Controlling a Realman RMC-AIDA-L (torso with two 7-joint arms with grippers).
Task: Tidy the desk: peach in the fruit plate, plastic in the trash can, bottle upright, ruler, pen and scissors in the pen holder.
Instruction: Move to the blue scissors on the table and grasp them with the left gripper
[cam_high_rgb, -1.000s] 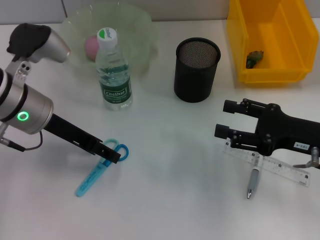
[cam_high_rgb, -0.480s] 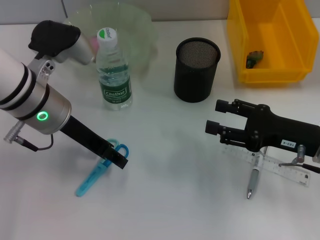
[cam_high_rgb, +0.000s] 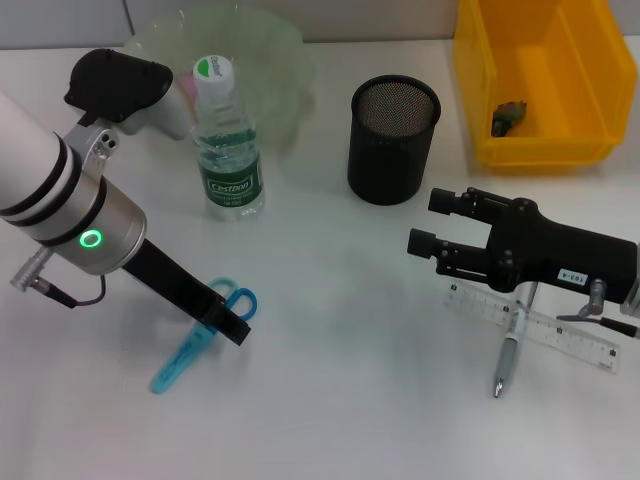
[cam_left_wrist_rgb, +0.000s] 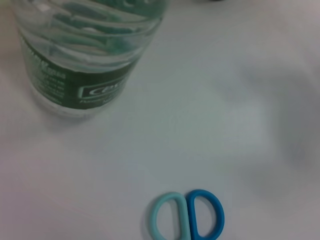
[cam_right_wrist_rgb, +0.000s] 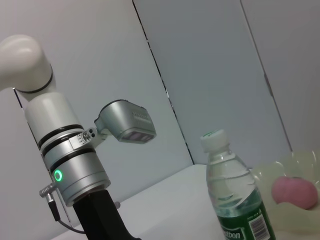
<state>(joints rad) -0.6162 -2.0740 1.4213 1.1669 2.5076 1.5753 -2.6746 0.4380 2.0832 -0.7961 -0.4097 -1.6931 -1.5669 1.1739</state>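
Note:
The blue scissors (cam_high_rgb: 198, 338) lie flat at front left, and my left gripper (cam_high_rgb: 230, 324) is down at their handles (cam_left_wrist_rgb: 187, 215). The bottle (cam_high_rgb: 228, 140) stands upright just in front of the green fruit plate (cam_high_rgb: 275, 45). The pink peach (cam_right_wrist_rgb: 295, 192) rests in that plate. My right gripper (cam_high_rgb: 432, 223) hovers open and holds nothing, just left of the clear ruler (cam_high_rgb: 565, 338) and the pen (cam_high_rgb: 508, 362), which lies under it. The black mesh pen holder (cam_high_rgb: 393, 140) stands behind it. The plastic (cam_high_rgb: 510, 115) lies in the yellow trash can (cam_high_rgb: 590, 150).
My left arm's wrist camera hangs in front of the fruit plate's left side. The bottle stands between the left arm and the pen holder. White desk surface (cam_high_rgb: 340, 380) stretches between the scissors and the pen.
My left arm has swung right, its wrist camera now at the fruit plate's left edge, with the gripper still at the scissors' handles. The right gripper has moved left and slightly back, off the ruler.

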